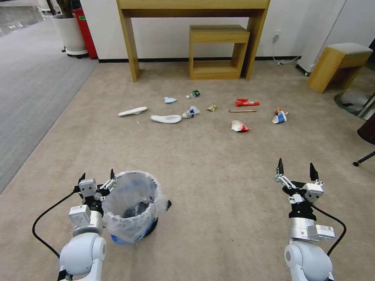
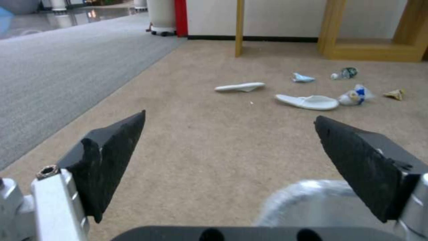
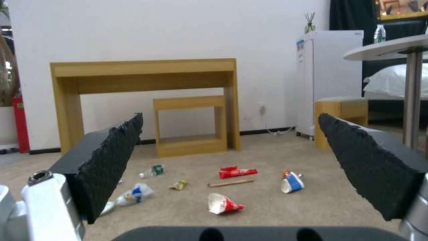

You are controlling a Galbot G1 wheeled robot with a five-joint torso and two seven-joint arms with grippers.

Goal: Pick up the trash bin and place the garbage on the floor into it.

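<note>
head view: one trash bin, two white slippers, two paper cups

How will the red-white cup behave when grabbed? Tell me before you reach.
The cup lies on its side with a crumpled mouth, so it is probably light and will squash further under the claw. Its tapered shape suggests it may roll in a curve if nudged. The right claw is open, well short of it.

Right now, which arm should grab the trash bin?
Left. The left gripper is open right beside the trash bin's rim, one jaw about at the bag's edge. The right gripper hangs open over bare floor, well apart from the bin.
</note>
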